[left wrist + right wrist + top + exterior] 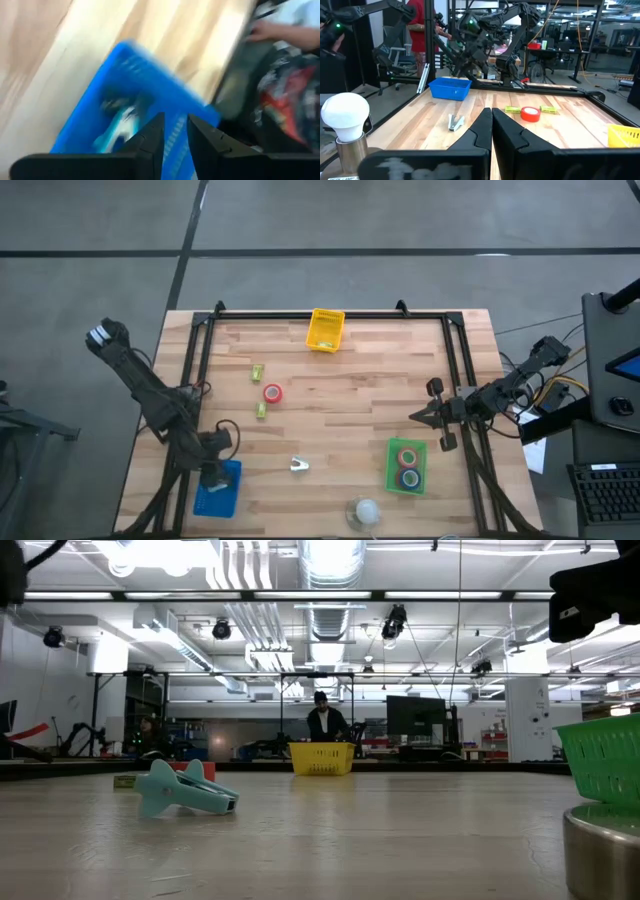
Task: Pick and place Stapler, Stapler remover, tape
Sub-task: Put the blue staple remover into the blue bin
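Table (pixel 350 395) of light wood planks, black frame rails along the far edge and both sides. Left gripper (pixel 216 470) hangs directly over the blue tray (pixel 217 490) at the near left corner; in the left wrist view its fingers (pixel 150 137) stand slightly apart with nothing between them, and a pale light-blue object (pixel 120 127) lies inside the tray below, blurred, identity not certain. Right gripper (pixel 420 416) sits at the right side of the table just above the green tray (pixel 392 465), pointing toward the table's centre; in the right wrist view its fingers (pixel 482 130) are pressed together, holding nothing.

Tape: one red roll (pixel 272 393) lies on bare wood left of centre, between two small yellow-green items, one (pixel 257 371) just beyond it and one (pixel 262 410) just nearer. Two more rolls rest inside the green tray, a red one (pixel 407 457) and a blue one (pixel 410 478) one behind the other. A fourth roll is not visible.

Stapler remover (pixel 298 466), small and teal, lies on the wood between the blue and green trays, apart from both. In the low view a teal stapler-shaped object (pixel 185 792) lies on the table surface.

Yellow tray (pixel 325 330) sits at the far edge, centre. White ball-like object on a metal base (pixel 366 511) stands at the near edge, just left of the green tray. A person (pixel 325 722) stands beyond the table behind the yellow tray.
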Robot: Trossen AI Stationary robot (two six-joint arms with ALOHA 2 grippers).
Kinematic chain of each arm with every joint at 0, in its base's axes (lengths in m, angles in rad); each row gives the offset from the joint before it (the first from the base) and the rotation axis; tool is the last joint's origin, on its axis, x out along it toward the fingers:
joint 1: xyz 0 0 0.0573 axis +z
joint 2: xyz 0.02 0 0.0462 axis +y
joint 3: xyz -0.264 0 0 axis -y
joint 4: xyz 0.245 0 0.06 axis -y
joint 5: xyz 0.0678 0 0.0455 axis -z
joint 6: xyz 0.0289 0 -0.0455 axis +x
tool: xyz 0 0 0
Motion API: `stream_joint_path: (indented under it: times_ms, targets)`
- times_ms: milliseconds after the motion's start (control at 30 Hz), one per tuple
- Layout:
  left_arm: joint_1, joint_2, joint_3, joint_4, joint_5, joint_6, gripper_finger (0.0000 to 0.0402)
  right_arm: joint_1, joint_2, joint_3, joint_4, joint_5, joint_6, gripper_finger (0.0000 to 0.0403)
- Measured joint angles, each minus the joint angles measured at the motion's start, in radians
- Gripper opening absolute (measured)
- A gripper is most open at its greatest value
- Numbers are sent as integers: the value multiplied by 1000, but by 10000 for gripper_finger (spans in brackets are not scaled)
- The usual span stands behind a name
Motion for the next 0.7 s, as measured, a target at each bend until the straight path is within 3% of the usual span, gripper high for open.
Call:
stream_joint_path:
  times_ms: [100,333,700]
  targets:
    - [9,-23,12,75,-114,99,84,0,0,0,0,0,1,8]
    - [42,-40,28,249,-454,528,81,0,0,0,0,0,1,8]
    - [195,135,21,316,-453,775,81,0,0,0,0,0,1,8]
